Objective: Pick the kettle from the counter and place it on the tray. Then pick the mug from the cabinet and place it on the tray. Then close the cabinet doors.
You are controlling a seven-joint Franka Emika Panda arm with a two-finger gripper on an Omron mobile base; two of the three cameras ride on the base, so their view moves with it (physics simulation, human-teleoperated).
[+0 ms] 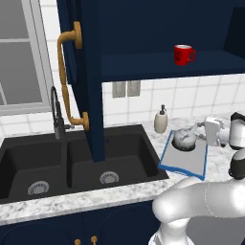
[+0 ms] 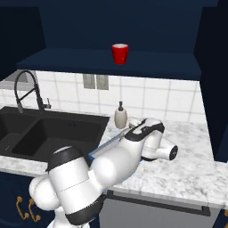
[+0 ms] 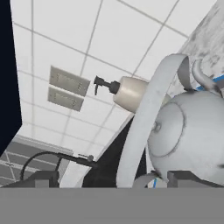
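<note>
**Kettle on the tray, jaws spread around its handle**

The small squat silvery-grey kettle [image 1: 183, 139] sits on the flat light-grey rectangular tray with a bright blue rim [image 1: 173, 163], toward the tray's far end, its spout angled up and to the right. The tray lies on the white-and-grey speckled marble-look counter [image 1: 95, 198], just right of the black double sink [image 1: 81, 162]. A beige soap dispenser bottle [image 1: 161, 120] stands near the tray's far left corner, against the white tiled wall.

In the hand view the two-finger gripper [image 3: 114, 178] has its dark tips well apart, one on each side of the kettle's arched handle; the handle passes between them untouched by either, so the jaws are spread and clamp nothing. In the left base view the hand is just right of the kettle.

The small glossy red mug [image 1: 183, 54] stands upright on the shelf of the dark navy-blue upper wall cabinet [image 1: 158, 67], its loop handle to the right. The left tall navy panel door with a long curved brass-gold handle [image 1: 91, 81] is swung open toward the camera, over the sink.
</note>
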